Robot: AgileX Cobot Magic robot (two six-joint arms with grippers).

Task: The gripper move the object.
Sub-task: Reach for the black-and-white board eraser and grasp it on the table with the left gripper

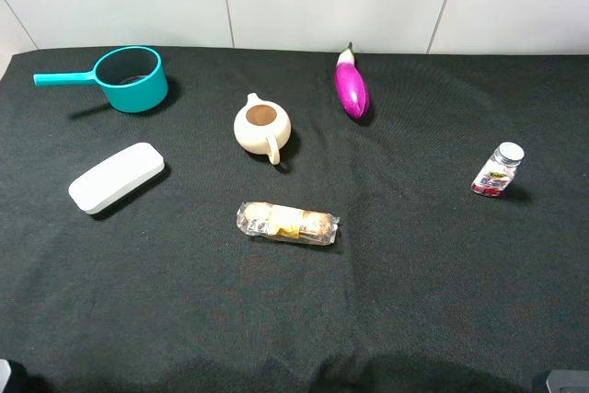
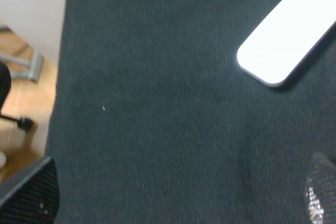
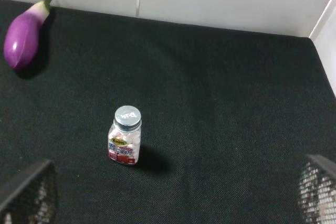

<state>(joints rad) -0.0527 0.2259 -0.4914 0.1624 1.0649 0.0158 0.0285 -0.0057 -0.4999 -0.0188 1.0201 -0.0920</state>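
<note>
High view: a black cloth worktop (image 1: 414, 310) carries six things, set well apart. The white case (image 1: 117, 178), the thing I have to move, lies flat and slanted on the left side. A teal saucepan (image 1: 133, 78) sits behind it and a cream teapot (image 1: 263, 126) to its right. A wrapped snack roll (image 1: 287, 223), a purple eggplant (image 1: 351, 86) and a small bottle (image 1: 498, 170) sit further right. Neither pincer shows clearly here. Left wrist view: the case (image 2: 286, 35) is at the picture's edge, ahead of the left pincer (image 2: 175, 195) and off to one side. The pincer's mesh-faced fingers (image 2: 31, 192) stand wide apart and hold nothing, with only bare cloth between them. I judge the step in hand to be the reach to the case, and this arm is the nearer one. To do it well I would centre the case between the fingers and turn the wrist so they straddle its narrow width. Then I would come down low over its middle and close gently, since smooth plastic may slip. Right wrist view: the right pincer (image 3: 172, 195) is equally wide apart and empty. The bottle (image 3: 125, 136) stands upright ahead of it, with the eggplant (image 3: 23, 35) beyond.
</note>
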